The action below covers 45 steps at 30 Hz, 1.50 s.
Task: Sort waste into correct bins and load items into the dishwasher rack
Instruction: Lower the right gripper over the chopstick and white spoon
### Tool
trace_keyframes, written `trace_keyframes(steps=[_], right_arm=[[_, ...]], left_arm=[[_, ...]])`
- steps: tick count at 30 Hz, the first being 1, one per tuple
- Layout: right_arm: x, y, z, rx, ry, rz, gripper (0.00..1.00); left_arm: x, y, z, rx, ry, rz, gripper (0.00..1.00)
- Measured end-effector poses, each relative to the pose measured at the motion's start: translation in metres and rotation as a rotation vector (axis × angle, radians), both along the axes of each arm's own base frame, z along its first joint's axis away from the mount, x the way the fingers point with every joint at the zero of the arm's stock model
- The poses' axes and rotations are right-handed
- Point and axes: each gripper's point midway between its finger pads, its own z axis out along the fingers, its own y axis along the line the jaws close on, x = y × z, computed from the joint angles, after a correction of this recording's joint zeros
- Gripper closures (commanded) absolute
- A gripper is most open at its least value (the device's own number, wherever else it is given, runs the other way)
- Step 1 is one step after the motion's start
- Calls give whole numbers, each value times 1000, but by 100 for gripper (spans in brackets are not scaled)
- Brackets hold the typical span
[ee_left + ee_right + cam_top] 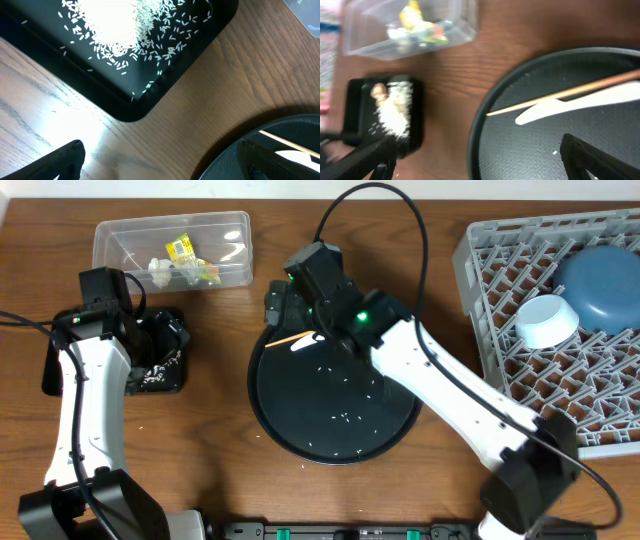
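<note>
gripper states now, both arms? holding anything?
Left gripper: open, holding nothing.
Right gripper: open, holding nothing.

This looks like a robotics lab bench staged as a kitchen clean-up corner. Two white-and-black robot arms, the left arm [85, 410] and the right arm [450, 385], rise from the near edge of a brown wood-grain table [220, 470], with a black cable [426, 260] looping over the far side and a green light [362, 317] glowing on the right arm. Props are few: a large square grey plastic lattice crate [478, 300] at the right holding a large dark-blue bowl [600, 280] and a smaller white bowl [545, 320], a large round black tray [300, 410] in the middle strewn with white rice grains [345, 417], and a clear plastic rectangular tub [115, 240] at the far left.
</note>
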Motion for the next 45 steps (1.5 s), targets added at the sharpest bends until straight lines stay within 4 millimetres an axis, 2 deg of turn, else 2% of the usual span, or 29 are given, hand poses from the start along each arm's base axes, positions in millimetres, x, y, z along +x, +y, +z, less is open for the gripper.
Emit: trace_keyframes(steps=[5,10,17,20,29,37,45], right_arm=[[14,-15,-38,-81,162,-105,1],[26,-14,-62,-136,264,-198,1],[22,-16,-120,-198,422,-315,1],[20,-18,-135,-211,458,-348,1],[21,-17,-140,-191,473,-406,1],[24,-20,-174,-215,509,-449,6],[25,-29,-176,-233,519,-475,12]], left_arm=[[0,0,0,0,0,0,2],[0,0,0,0,0,0,2],[0,0,0,0,1,0,2],[0,0,0,0,1,0,2],[0,0,0,0,1,0,2],[0,0,0,0,1,0,2],[0,0,0,0,1,0,2]])
